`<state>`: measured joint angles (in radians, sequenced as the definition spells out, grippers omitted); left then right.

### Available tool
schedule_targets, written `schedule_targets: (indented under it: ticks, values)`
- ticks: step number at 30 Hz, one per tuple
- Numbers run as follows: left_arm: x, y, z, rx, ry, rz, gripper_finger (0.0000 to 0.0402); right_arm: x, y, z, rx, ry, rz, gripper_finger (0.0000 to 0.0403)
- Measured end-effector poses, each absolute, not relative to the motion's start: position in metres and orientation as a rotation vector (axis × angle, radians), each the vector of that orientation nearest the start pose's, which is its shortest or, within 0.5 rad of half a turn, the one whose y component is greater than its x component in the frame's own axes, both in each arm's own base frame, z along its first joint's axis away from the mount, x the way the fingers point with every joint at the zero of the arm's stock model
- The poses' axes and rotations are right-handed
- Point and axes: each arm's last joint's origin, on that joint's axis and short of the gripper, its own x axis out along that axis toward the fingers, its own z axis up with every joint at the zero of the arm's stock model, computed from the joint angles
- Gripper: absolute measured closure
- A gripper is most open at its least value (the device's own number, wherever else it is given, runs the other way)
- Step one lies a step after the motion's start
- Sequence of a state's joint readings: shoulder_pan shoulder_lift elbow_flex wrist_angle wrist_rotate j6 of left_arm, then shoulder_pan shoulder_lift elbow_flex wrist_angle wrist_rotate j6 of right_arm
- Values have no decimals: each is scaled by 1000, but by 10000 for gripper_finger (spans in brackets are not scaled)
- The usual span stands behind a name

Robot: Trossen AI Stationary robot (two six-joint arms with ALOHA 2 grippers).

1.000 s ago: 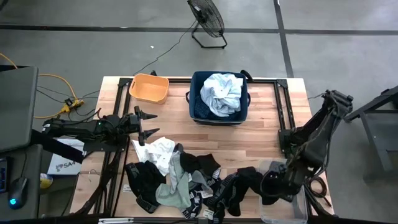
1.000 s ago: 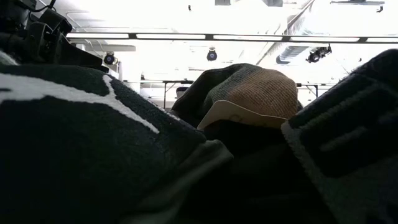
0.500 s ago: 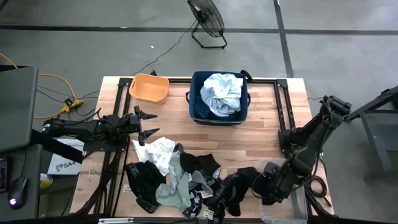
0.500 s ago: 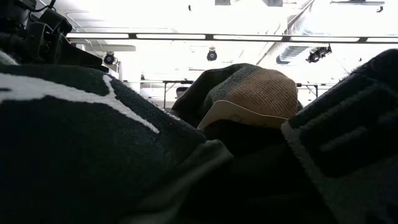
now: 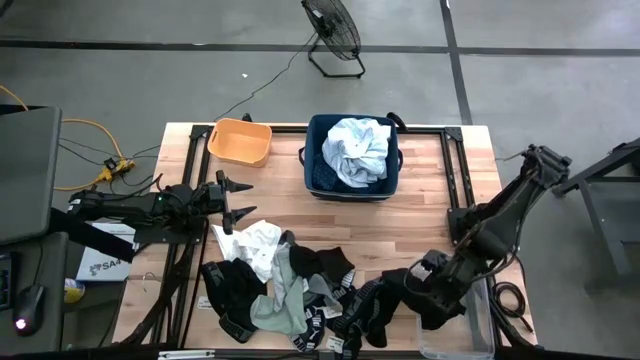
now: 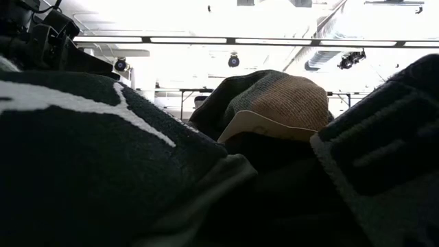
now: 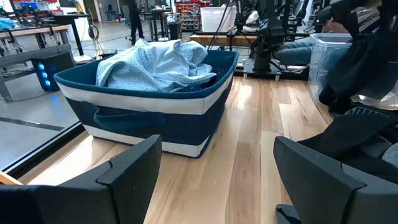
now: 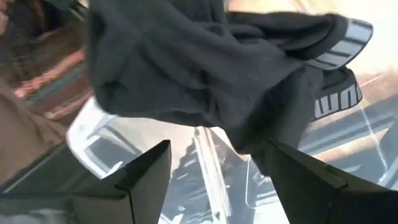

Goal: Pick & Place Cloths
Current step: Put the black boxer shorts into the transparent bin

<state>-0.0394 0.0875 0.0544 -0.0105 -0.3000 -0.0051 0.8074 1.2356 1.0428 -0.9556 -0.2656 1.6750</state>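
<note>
Several cloths lie heaped on the table's near half: a white piece (image 5: pixel 255 242), a grey-green one (image 5: pixel 278 305) and black pieces (image 5: pixel 330 265). A pale blue-white shirt (image 5: pixel 358 150) (image 7: pixel 161 62) fills the navy bin (image 5: pixel 312 160) at the far middle. My right gripper (image 5: pixel 428 296) (image 8: pixel 217 177) stands open at the near right, over a clear plastic box (image 5: pixel 462 338). A black cloth (image 5: pixel 398 285) (image 8: pixel 199 68) bunches just beyond its fingers. My left gripper (image 5: pixel 238 200) (image 7: pixel 217 180) waits open at the left, pointing at the bin. My right gripper: the black cloth's lower fold (image 8: pixel 273 140) comes down right beside one finger (image 8: pixel 305 177). I cannot tell whether they touch. Nothing lies between the two fingers.
An orange tub (image 5: pixel 240 142) stands at the far left, beside the navy bin. The clear box (image 8: pixel 118 140) sits at the near right corner. Bare wood lies between the bin and the heap. In the low view, dark cloths (image 6: pixel 103 158) close to the camera hide the table.
My right gripper has shifted a little toward the table's left edge, closer to the black cloth. The heap and my left arm have stayed put.
</note>
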Motion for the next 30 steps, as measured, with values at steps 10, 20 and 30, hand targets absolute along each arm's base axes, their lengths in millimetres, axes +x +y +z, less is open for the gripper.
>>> schedule_targets:
  ticks: [10,20,30]
  values:
    - [99,5,174,2,42,261,96,148,140,299,1135,1446,-201,151]
    - [99,5,174,2,42,261,96,171,116,305,1152,1320,-106,152]
    - [99,5,174,2,42,261,96,216,104,296,1042,1251,174,152]
